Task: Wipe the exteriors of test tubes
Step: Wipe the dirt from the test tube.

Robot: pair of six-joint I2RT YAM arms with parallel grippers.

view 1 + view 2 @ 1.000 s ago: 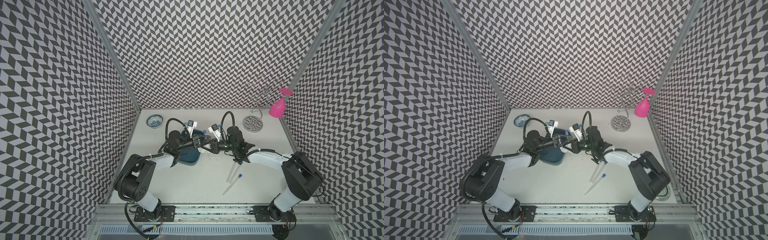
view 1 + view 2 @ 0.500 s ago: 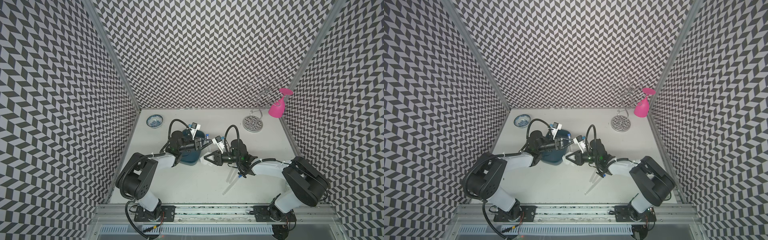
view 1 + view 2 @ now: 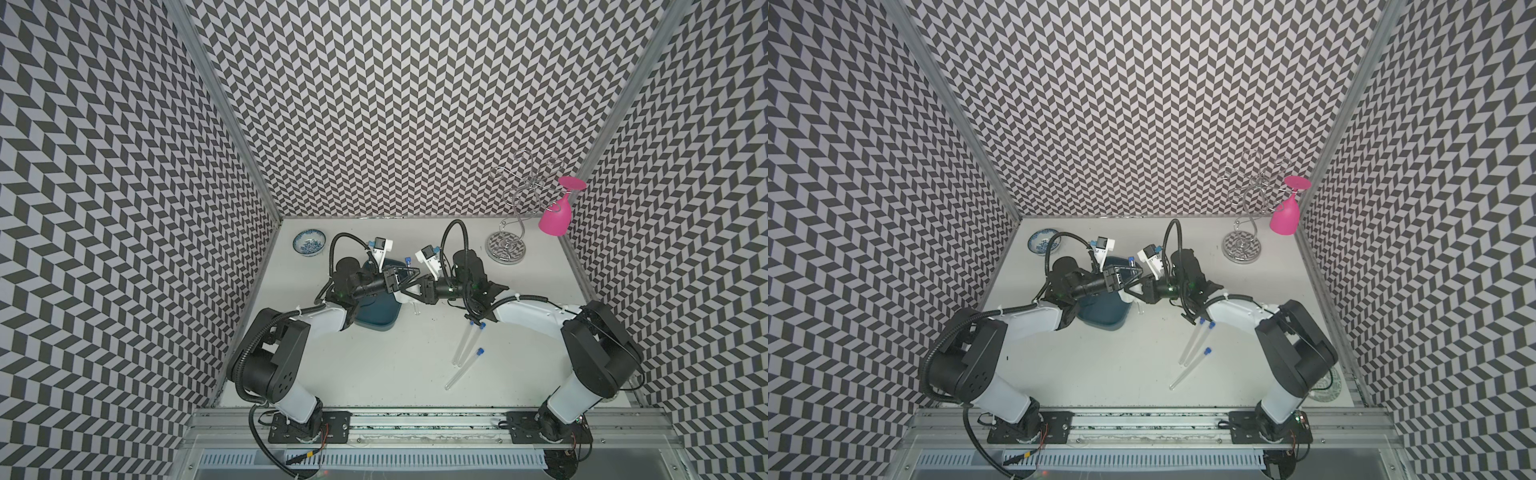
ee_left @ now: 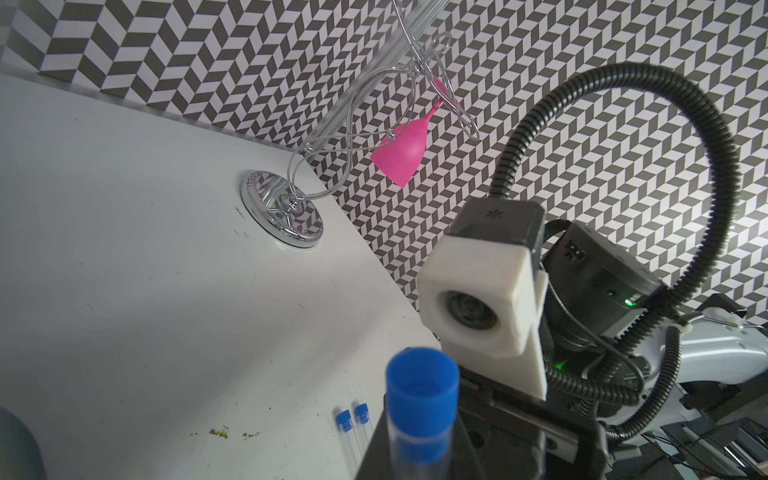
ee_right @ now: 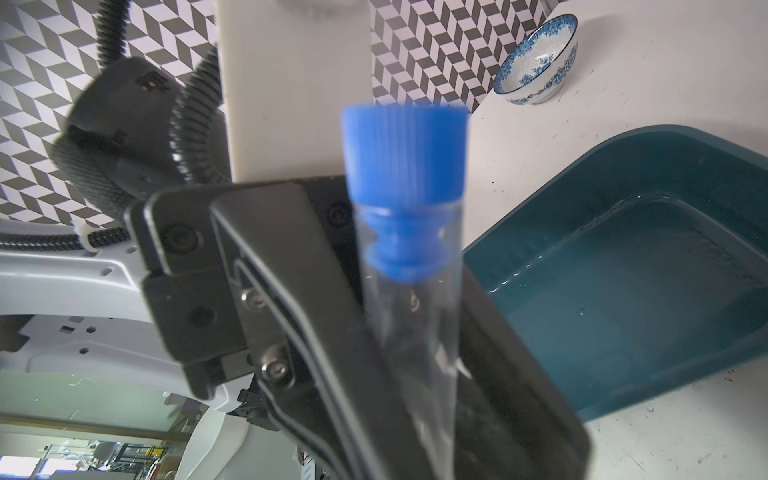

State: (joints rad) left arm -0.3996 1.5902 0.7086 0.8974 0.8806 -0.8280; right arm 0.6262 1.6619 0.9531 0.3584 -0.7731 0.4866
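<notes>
left gripper (image 3: 410, 275) is clamped on one test tube (image 5: 409, 316), held near upright with its blue cap (image 5: 405, 153) uppermost, over the edge of the teal water basin (image 3: 376, 321) nearest the right arm. right gripper (image 3: 409, 291) meets the left gripper at this tube; its jaws are closed on a crumpled white wad. three further test tubes (image 3: 466, 347) lie flat on the white table (image 3: 374, 374), well apart from the basin on its right-arm side, two of them side by side.

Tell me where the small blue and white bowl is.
In a top view the bowl stands in the table's far left corner, beyond the teal tub, not touching it.
</notes>
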